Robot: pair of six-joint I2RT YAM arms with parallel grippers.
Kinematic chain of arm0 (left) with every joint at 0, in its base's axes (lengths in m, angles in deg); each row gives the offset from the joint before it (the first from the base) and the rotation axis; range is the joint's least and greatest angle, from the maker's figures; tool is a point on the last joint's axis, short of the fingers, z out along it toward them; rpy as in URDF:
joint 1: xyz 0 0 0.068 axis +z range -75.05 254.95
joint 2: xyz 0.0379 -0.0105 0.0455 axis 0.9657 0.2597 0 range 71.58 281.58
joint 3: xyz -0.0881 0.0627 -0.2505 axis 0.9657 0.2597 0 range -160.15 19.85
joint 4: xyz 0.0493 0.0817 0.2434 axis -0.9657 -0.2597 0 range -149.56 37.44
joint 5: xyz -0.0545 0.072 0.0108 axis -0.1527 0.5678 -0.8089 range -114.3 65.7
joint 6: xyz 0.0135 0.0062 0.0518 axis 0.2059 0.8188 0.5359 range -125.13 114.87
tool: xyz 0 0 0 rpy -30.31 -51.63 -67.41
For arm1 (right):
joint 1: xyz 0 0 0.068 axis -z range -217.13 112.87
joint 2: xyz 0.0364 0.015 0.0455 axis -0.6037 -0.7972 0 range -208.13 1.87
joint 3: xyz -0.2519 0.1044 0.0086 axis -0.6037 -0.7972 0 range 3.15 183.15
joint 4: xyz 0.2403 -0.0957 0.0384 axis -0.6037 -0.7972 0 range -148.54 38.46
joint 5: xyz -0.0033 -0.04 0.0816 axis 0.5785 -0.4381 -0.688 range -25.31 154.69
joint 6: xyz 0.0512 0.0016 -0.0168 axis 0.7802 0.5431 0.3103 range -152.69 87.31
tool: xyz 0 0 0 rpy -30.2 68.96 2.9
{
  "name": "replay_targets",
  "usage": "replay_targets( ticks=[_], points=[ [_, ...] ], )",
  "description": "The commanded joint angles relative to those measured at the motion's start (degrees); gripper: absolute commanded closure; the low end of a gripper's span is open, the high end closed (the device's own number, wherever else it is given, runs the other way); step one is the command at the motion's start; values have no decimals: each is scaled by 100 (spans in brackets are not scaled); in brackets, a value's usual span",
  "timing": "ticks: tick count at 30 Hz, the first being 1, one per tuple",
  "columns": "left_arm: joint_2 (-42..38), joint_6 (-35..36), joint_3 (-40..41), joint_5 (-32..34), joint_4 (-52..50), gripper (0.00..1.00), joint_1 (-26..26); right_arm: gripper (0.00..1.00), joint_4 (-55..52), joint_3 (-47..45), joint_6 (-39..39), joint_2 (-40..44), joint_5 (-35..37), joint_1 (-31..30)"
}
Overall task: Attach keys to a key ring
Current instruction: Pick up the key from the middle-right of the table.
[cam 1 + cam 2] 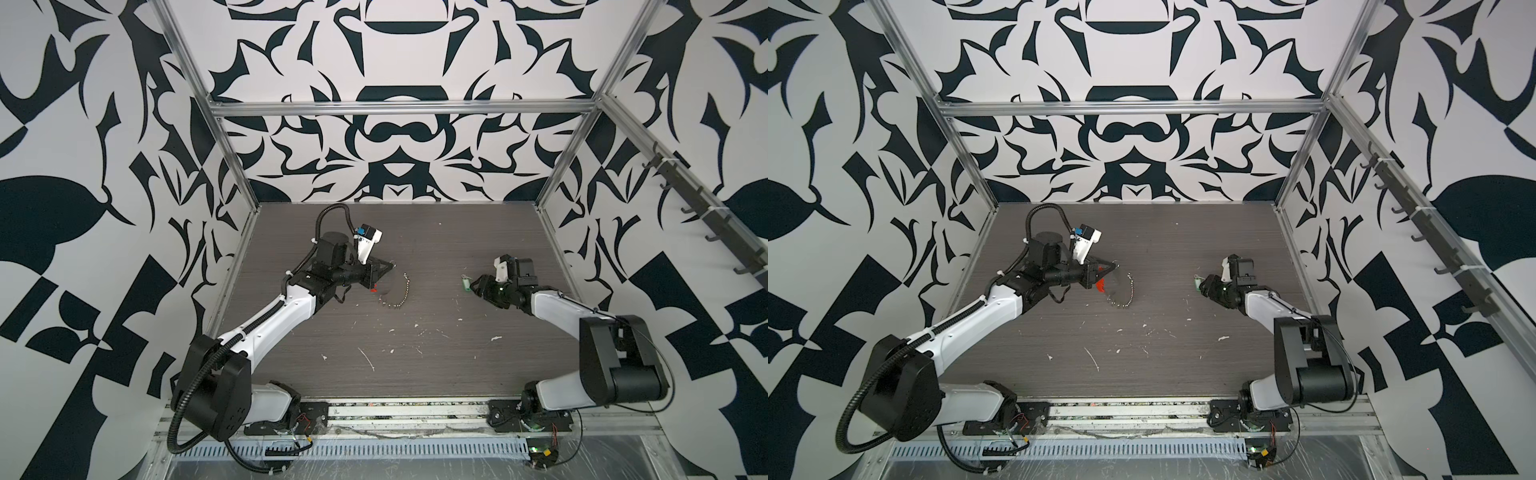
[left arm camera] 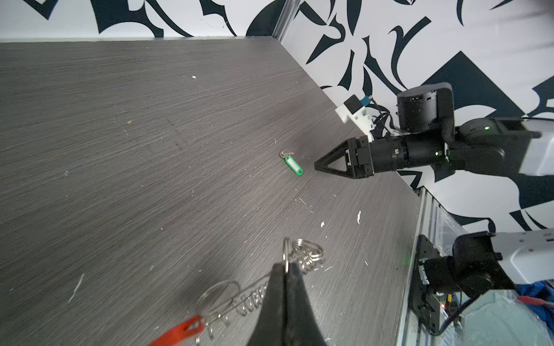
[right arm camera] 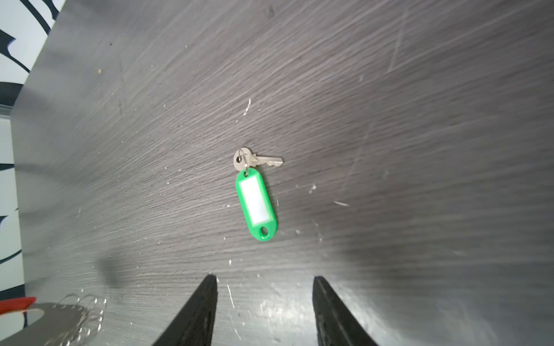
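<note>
Keys lie clear before parted right fingers; left fingers pinch key ring.

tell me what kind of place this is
Probably a robot lab test cell, not a home: a left arm and right arm bolted to a rail at a scuffed table, boxed in by an aluminium frame and patterned walls.

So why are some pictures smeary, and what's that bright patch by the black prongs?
Right wrist view: tag sharp, table smeared toward the edges, glare beside the right gripper. Left wrist view: left gripper and the red end of the key ring too close, out of focus. In a top view: key ring a grey smudge.
</note>
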Motion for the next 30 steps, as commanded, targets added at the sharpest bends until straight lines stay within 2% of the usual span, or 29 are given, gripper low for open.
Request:
replay_targets(
  ticks=[1, 5, 16, 30],
  points=[
    [-109, -10, -194, -111, 124, 100, 19, 58, 345, 441, 57, -174, -171, 8],
    [-223, -181, 125, -103, 679, 100, 14, 61, 160, 852, -184, -459, 40, -30],
    [-42, -340, 23, -199, 739, 100, 19, 63, -287, 1526, -735, -1143, 933, -490],
    [92, -382, -62, -261, 748, 100, 14, 70, -285, 1648, -811, -1447, 1030, -584]
  ],
)
